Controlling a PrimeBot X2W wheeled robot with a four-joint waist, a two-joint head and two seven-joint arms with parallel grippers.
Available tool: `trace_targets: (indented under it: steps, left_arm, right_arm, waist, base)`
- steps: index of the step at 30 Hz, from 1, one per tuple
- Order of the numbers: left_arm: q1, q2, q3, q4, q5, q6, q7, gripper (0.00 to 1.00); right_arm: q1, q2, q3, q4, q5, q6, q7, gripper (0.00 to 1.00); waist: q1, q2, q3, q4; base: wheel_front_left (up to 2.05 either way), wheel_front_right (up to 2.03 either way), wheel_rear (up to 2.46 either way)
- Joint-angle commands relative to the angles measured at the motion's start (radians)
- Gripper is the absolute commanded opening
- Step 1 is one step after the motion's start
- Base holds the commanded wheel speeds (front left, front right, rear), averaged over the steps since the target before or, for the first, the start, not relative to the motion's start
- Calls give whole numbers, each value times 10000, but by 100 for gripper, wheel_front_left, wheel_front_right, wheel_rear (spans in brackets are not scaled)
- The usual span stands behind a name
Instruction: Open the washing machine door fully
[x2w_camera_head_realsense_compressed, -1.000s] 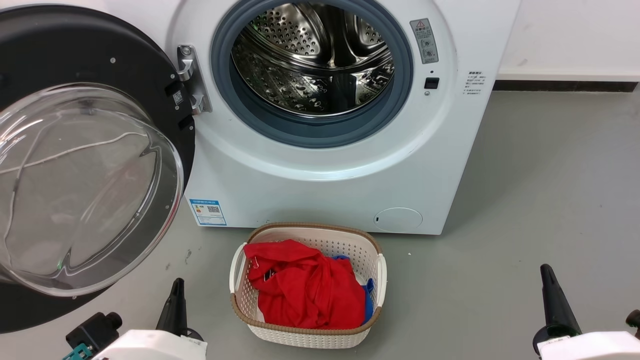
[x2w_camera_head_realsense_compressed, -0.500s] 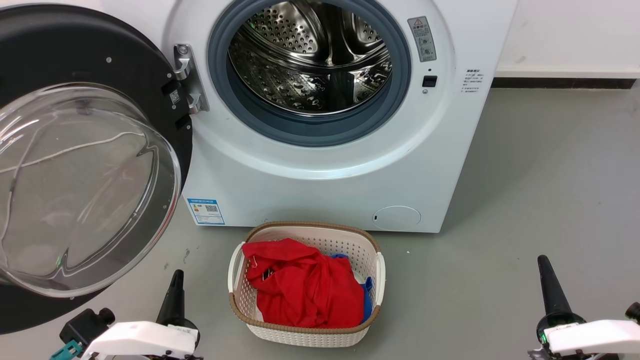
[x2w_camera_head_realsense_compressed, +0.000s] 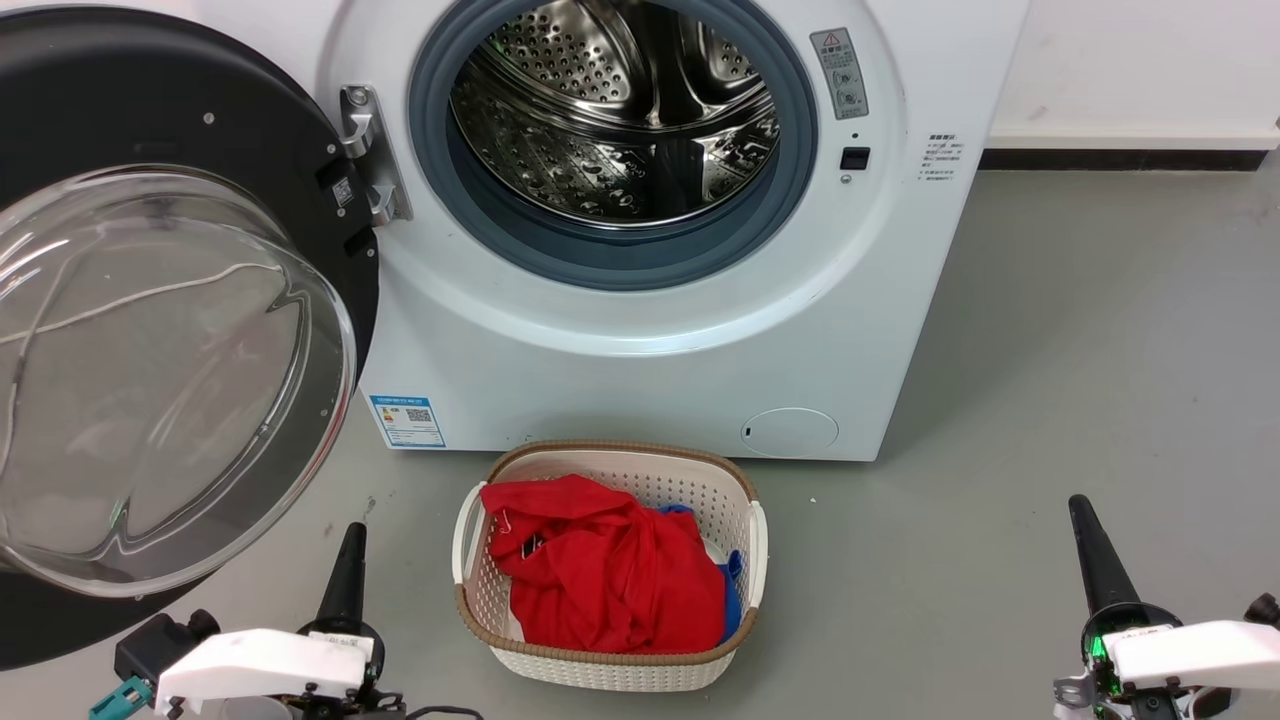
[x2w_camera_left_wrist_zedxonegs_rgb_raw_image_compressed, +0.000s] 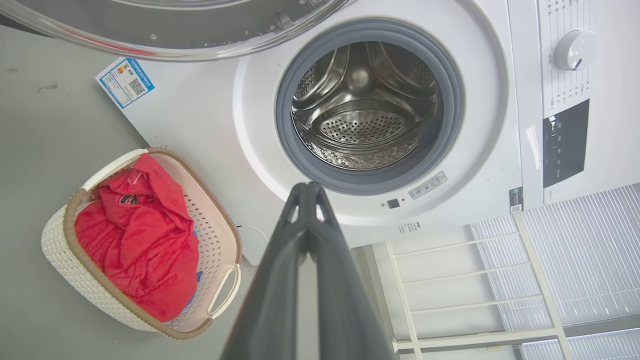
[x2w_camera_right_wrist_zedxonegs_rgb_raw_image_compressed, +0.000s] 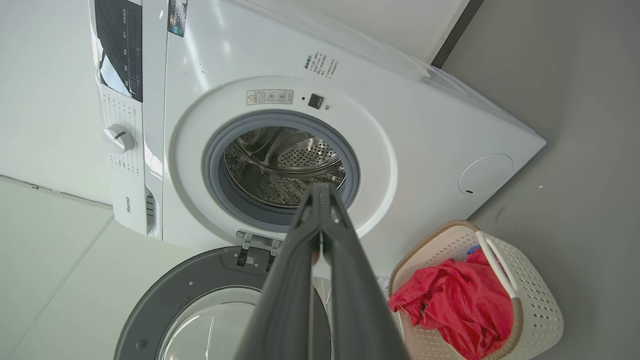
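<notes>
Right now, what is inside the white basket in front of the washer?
The white basket holds a crumpled red garment, with a bit of blue fabric peeking out beside it. Anything underneath the red garment is covered.

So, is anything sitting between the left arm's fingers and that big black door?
Nothing visible. Only bare floor lies between the left fingers and the washing machine door; the laundry basket stands off to their right.

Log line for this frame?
door: wide open | drum: exposed | left gripper: shut, free | right gripper: shut, free | basket: red cloth inside
</notes>
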Motion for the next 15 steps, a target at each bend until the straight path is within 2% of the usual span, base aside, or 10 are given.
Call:
trace_targets:
  steps: [1,15]
  left_arm:
    - [-245,10,46,-33,-225,-63,52,0]
    - [-457,1,181,63,-1593,-215,382,0]
  right_arm:
    - [-264,-64,-18,-17,211,3,46,0]
    - [-542,-47,-59,201,1451,3,386,0]
  waist:
    - [0,-1,3,-3]
    - [0,-1,48,-55]
  base:
    - [0,0,0]
    - [0,0,0]
